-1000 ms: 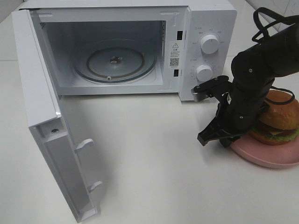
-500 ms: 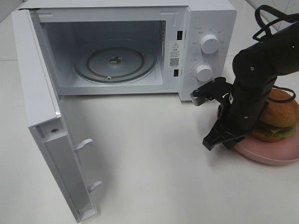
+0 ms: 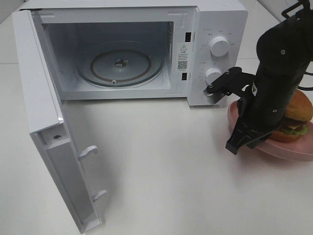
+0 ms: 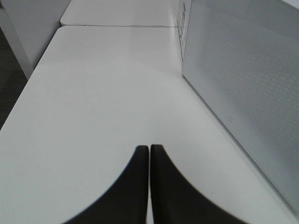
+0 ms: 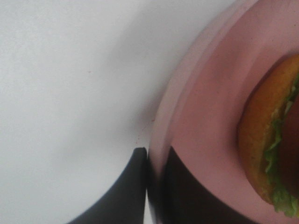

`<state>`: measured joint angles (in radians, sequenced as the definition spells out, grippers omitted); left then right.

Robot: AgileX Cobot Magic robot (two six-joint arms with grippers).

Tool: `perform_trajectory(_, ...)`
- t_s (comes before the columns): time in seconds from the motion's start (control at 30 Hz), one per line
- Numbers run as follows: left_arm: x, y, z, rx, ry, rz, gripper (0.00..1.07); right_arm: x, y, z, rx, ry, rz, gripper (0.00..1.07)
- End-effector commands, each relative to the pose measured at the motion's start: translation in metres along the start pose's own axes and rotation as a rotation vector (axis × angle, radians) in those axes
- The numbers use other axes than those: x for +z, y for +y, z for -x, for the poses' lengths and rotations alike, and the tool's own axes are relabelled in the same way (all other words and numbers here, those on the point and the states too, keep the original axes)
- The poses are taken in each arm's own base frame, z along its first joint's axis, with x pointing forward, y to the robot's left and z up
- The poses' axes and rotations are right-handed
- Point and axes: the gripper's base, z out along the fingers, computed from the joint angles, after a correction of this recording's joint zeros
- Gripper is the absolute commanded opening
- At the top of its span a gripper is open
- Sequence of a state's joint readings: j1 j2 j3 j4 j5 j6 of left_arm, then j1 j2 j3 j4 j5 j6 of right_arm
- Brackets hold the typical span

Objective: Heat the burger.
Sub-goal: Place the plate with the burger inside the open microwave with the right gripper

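White bench carries the whole scene. The burger sits on a pink plate just to the right of the microwave, near its front lower corner and outside the cavity. The right pincer is clamped on the plate's rim on the side facing the microwave, with one finger outside the rim and one inside. The microwave's door stands wide open, swung out to its left, showing the glass turntable. The left pincer has its fingers pressed together over the bench, close beside the microwave's perforated outer wall.
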<state>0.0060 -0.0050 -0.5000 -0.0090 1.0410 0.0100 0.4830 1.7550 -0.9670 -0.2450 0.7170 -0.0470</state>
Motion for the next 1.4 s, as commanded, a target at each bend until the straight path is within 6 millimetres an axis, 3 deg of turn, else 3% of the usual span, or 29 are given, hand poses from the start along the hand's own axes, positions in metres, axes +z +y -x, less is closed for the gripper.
perform_trajectory(0.03, -0.002, 0.000, -0.001, -0.003, -0.022, 0.002, 0.00, -0.009, 0.005, 0.000, -0.071, -0.009, -0.038, 0.00)
perform_trajectory(0.3, -0.002, 0.000, -0.001, -0.003, -0.022, 0.002, 0.00, -0.025, 0.026, 0.000, -0.162, -0.036, -0.044, 0.00)
perform_trajectory(0.57, -0.002, 0.000, -0.001, -0.003, -0.022, 0.002, 0.00, -0.051, 0.057, -0.005, -0.378, -0.089, 0.027, 0.00)
perform_trajectory(0.87, -0.002, 0.000, -0.001, -0.003, -0.022, 0.002, 0.00, -0.043, 0.083, -0.021, -0.561, -0.136, 0.023, 0.00)
perform_trajectory(0.93, -0.002, 0.000, -0.001, -0.003, -0.022, 0.002, 0.00, -0.035, 0.102, -0.032, -0.693, -0.198, -0.013, 0.00)
perform_trajectory(1.03, -0.002, 0.000, -0.001, -0.003, -0.022, 0.002, 0.00, -0.034, 0.105, -0.033, -0.722, -0.222, -0.023, 0.00)
perform_trajectory(1.1, -0.002, 0.000, -0.001, -0.003, -0.022, 0.002, 0.00, -0.026, 0.120, -0.040, -0.861, -0.290, -0.067, 0.00)
perform_trajectory(1.4, -0.002, 0.000, -0.001, -0.003, -0.022, 0.002, 0.00, -0.028, 0.123, -0.031, -1.015, -0.415, -0.154, 0.00)
